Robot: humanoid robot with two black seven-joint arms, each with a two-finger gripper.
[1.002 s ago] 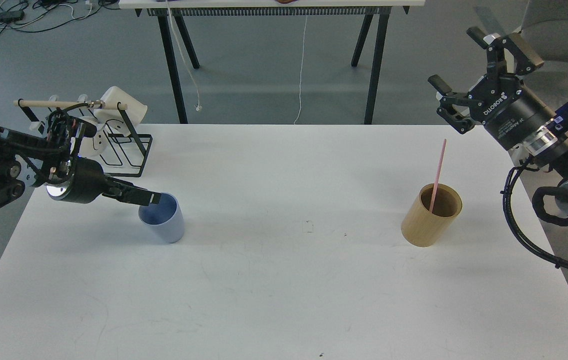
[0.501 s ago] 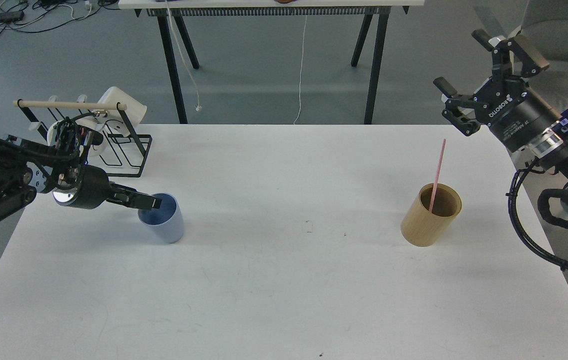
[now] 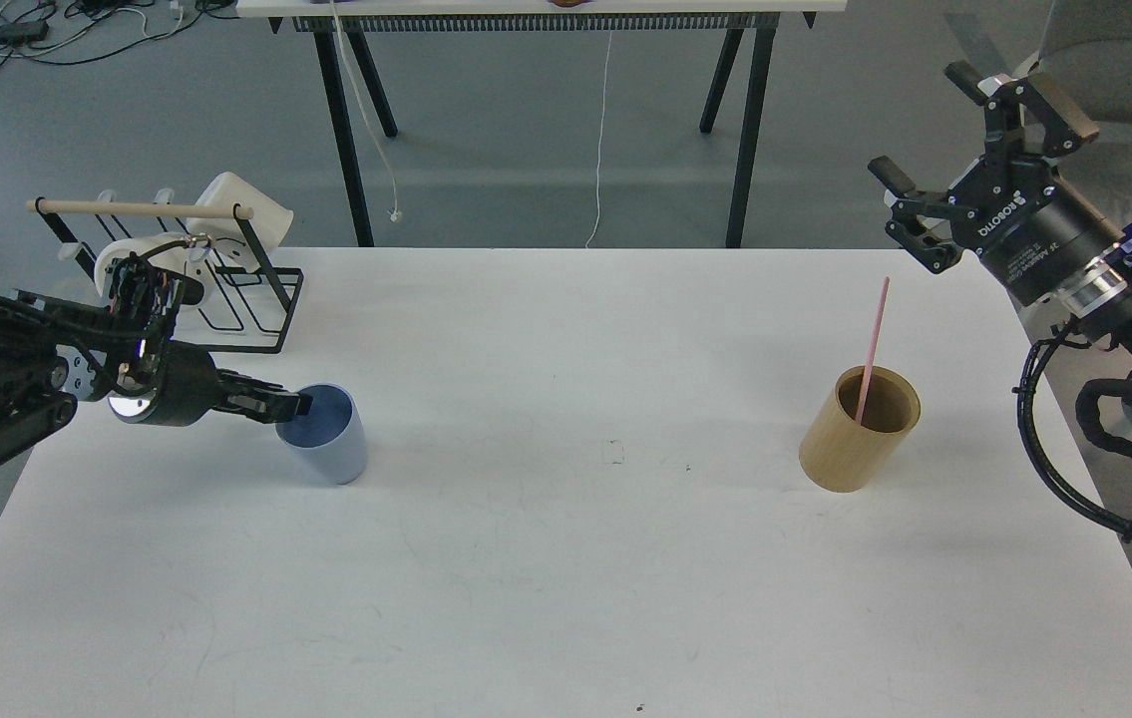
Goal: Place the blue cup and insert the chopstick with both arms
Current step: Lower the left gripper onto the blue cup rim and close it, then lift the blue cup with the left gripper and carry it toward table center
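Observation:
The blue cup (image 3: 328, 441) stands upright on the white table (image 3: 566, 558) at the left. My left gripper (image 3: 292, 403) lies low and level, its fingertips at the cup's left rim; the two fingers have closed and pinch the rim. A pink chopstick (image 3: 872, 341) leans in a tan cylindrical holder (image 3: 857, 439) at the right. My right gripper (image 3: 917, 122) is open and empty, raised above the table's far right corner, well above and behind the holder.
A black wire rack (image 3: 248, 291) with a wooden bar and white cups (image 3: 244, 211) stands at the far left, just behind my left arm. A second table's black legs (image 3: 346, 130) stand beyond the far edge.
My left arm has moved down, its fingertips staying by the cup's left rim. The right gripper has shifted slightly right. The cup and holder have not moved.

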